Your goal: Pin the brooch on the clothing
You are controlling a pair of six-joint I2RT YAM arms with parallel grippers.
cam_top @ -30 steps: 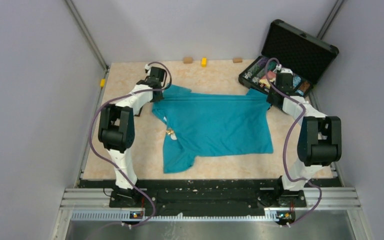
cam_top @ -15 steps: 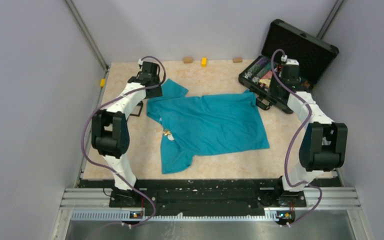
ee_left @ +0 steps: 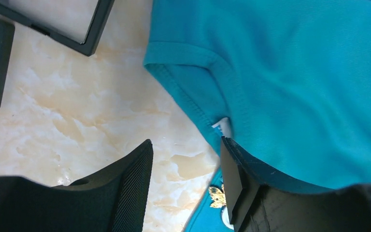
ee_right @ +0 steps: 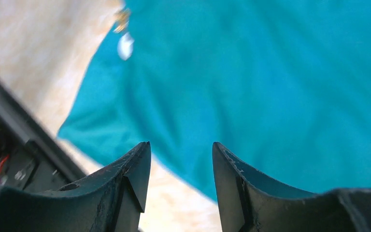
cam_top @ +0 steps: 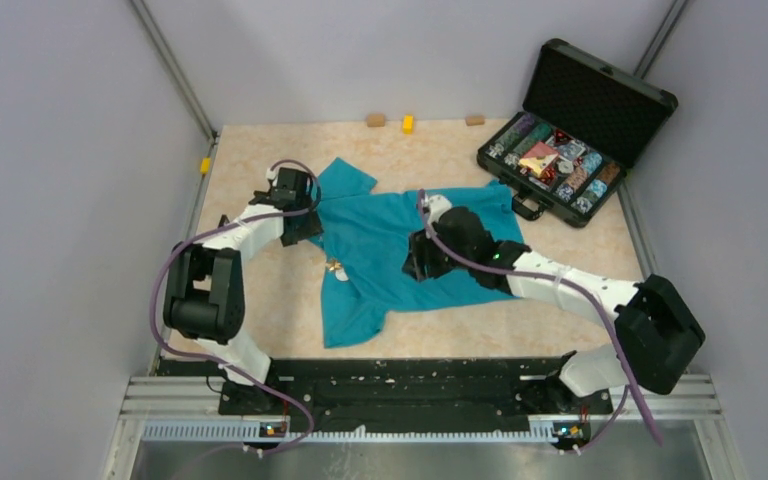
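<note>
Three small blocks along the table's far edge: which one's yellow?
The middle block. It is bright yellow; the left neighbour and the right neighbour are both tan.

2 white arms (cam_top: 252, 224), black joints (cam_top: 200, 298), purple cables (cam_top: 155, 305), black end effector fingers (ee_left: 134, 186).

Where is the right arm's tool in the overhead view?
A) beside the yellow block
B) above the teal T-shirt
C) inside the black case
B: the right tool hangs above the teal T-shirt, jaws open, well clear of the black case.
</note>
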